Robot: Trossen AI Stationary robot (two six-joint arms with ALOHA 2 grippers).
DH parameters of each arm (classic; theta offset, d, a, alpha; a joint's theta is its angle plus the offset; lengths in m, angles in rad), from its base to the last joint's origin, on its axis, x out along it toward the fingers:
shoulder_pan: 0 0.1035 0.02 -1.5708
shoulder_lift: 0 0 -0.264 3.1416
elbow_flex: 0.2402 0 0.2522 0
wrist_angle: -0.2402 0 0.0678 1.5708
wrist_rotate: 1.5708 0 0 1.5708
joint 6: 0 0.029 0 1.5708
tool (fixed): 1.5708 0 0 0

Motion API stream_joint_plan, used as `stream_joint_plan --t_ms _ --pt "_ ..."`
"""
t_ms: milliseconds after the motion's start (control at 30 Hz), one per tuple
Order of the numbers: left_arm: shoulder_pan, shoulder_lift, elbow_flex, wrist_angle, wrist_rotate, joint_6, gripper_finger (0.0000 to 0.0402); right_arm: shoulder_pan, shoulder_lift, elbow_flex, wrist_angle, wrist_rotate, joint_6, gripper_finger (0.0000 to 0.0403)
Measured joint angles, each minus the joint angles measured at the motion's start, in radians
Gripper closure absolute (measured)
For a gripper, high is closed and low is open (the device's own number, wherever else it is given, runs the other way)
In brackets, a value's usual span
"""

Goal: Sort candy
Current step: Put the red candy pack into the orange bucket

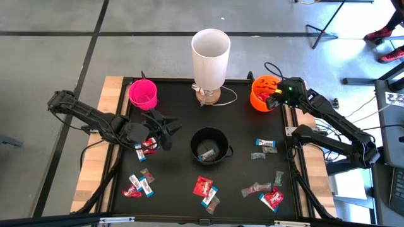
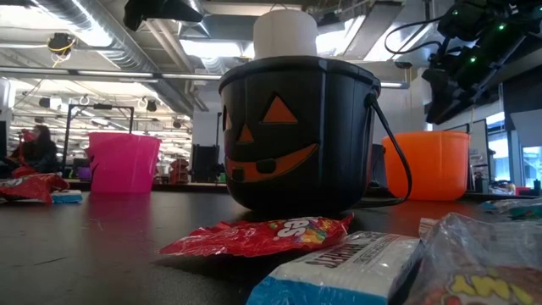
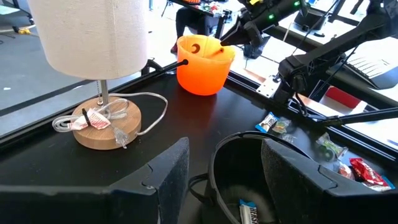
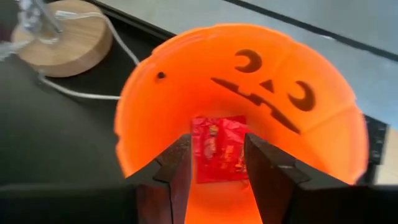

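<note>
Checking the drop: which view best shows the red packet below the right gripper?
Right wrist view: the red packet sits below the open right gripper fingers in the orange bucket. High view shows only a bit of it there; low and left wrist views hide the packet.

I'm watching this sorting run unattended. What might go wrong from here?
1. The right gripper hangs over the orange bucket with its fingers open and empty; it may nudge the bucket when it moves.
2. The left gripper sits close beside the black bucket and may nudge it when it moves.

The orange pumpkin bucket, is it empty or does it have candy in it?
Not empty. The right wrist view looks down into the orange bucket and shows a red packet inside, below the right gripper fingers.
</note>
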Motion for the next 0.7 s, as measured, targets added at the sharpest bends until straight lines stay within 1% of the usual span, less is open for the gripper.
stream_joint_plan --t_ms 200,300,333,500,700 --pt "0.0 0.0 0.0 0.0 0.0 0.0 0.021 0.0 -0.004 0.0 0.063 -0.098 0.008 0.026" --pt "0.0 0.0 0.0 0.0 0.0 0.0 0.021 0.0 -0.023 0.0 0.106 -0.178 -0.012 0.026" --pt "0.0 0.0 0.0 0.0 0.0 0.0 0.021 0.0 -0.035 0.0 0.122 -0.221 -0.012 0.026" --pt "0.0 0.0 0.0 0.0 0.0 0.0 0.021 0.001 -0.148 0.0 0.206 -0.436 -0.001 0.026" --pt "0.0 0.0 0.0 0.0 0.0 0.0 0.021 0.001 -0.323 0.0 0.34 -0.637 0.12 0.026"
